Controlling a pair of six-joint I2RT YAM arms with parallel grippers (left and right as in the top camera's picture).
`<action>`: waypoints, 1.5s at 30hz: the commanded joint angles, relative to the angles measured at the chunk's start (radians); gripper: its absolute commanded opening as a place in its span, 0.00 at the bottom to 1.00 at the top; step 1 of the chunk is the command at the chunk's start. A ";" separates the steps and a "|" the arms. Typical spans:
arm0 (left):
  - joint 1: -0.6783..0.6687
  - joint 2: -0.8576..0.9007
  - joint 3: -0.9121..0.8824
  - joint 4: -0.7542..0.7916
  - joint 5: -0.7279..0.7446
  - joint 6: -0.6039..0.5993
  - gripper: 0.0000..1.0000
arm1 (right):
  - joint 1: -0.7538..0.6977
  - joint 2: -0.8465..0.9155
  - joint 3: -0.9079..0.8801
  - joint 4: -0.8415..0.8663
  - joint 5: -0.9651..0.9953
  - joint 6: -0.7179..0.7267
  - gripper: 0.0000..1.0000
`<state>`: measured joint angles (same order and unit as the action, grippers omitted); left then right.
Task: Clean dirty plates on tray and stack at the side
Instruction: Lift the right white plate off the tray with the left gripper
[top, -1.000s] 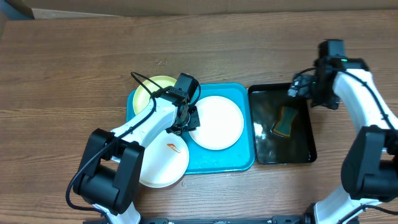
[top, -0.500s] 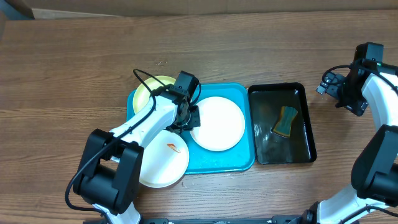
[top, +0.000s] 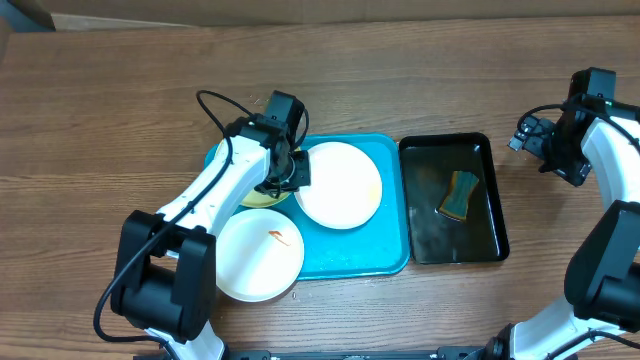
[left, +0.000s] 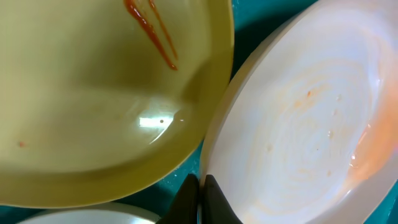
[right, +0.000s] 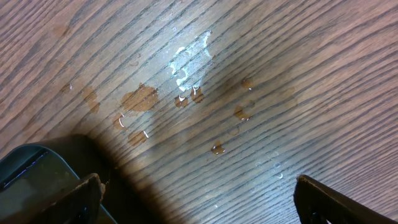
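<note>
Overhead: left gripper (top: 284, 172) pinched shut on the left rim of the middle white plate (top: 342, 186), which extends rightward from it over the tray (top: 385, 258); right gripper (top: 527, 135) far right, well apart. Left wrist: fingertips (left: 214, 202) meet on that rim, yellow-green plate (left: 93, 112) just beside, upper left. Right wrist: jaws spread wide over the wet table (right: 261, 81), holding nothing. Left arm judged nearer for stacking.
</note>
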<state>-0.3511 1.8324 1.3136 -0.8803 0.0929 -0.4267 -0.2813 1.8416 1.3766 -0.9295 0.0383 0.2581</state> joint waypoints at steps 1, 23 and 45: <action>0.006 -0.035 0.071 -0.023 0.001 0.047 0.04 | 0.000 0.000 0.024 0.005 0.010 0.004 1.00; -0.089 -0.035 0.324 -0.029 -0.031 0.067 0.04 | 0.000 0.000 0.024 0.005 0.010 0.005 1.00; -0.502 -0.035 0.324 0.187 -0.605 0.110 0.04 | 0.000 0.000 0.024 0.005 0.010 0.005 1.00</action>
<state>-0.7948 1.8317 1.6104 -0.7059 -0.3115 -0.3576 -0.2813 1.8416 1.3766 -0.9283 0.0414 0.2577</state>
